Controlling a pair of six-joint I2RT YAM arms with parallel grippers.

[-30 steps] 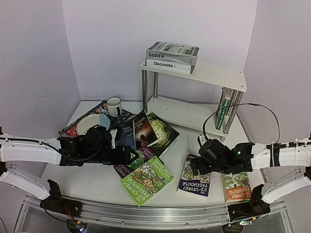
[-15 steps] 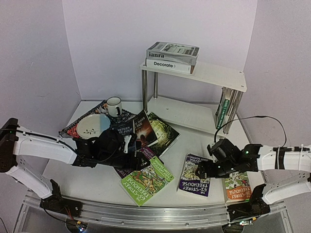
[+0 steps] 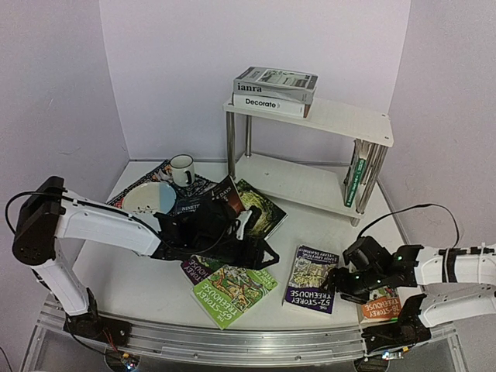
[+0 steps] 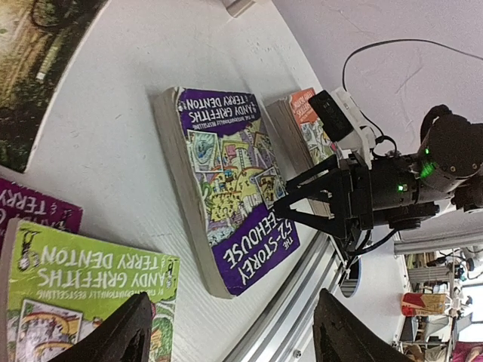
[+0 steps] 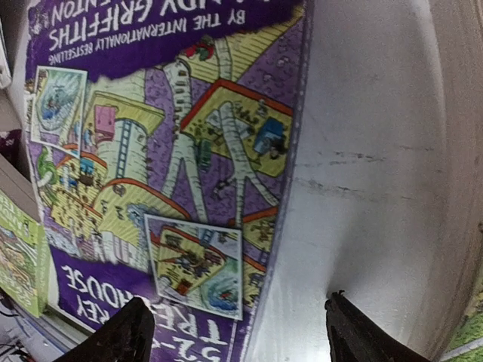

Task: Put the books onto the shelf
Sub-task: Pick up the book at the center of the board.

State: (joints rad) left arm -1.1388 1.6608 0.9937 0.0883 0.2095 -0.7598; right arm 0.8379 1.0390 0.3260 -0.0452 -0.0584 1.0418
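A purple Treehouse book [image 3: 310, 279] [image 4: 226, 188] [image 5: 166, 151] lies flat near the front edge. My right gripper [image 3: 339, 284] [image 5: 241, 335] is open at its right edge, one finger over the cover and the other over bare table. My left gripper [image 3: 262, 253] [image 4: 230, 339] is open and empty, hovering between the green book [image 3: 232, 288] [image 4: 75, 279] and the purple one. An orange book [image 3: 380, 308] [image 4: 306, 124] lies partly under the right arm. Several dark books [image 3: 232, 205] sit in a pile beneath the left arm. The shelf [image 3: 341, 120] holds two stacked books [image 3: 275, 87] on top and an upright one [image 3: 355, 180] below.
A mug [image 3: 182, 169] and a white bowl [image 3: 146, 198] sit on a patterned placemat [image 3: 116, 205] at the back left. A metal rail [image 3: 232, 341] runs along the near edge. The lower shelf board [image 3: 291, 180] has free room on its left.
My left arm has reached right over the book pile toward the purple book. My right gripper has slid back toward the front right and narrowed its jaws a little.
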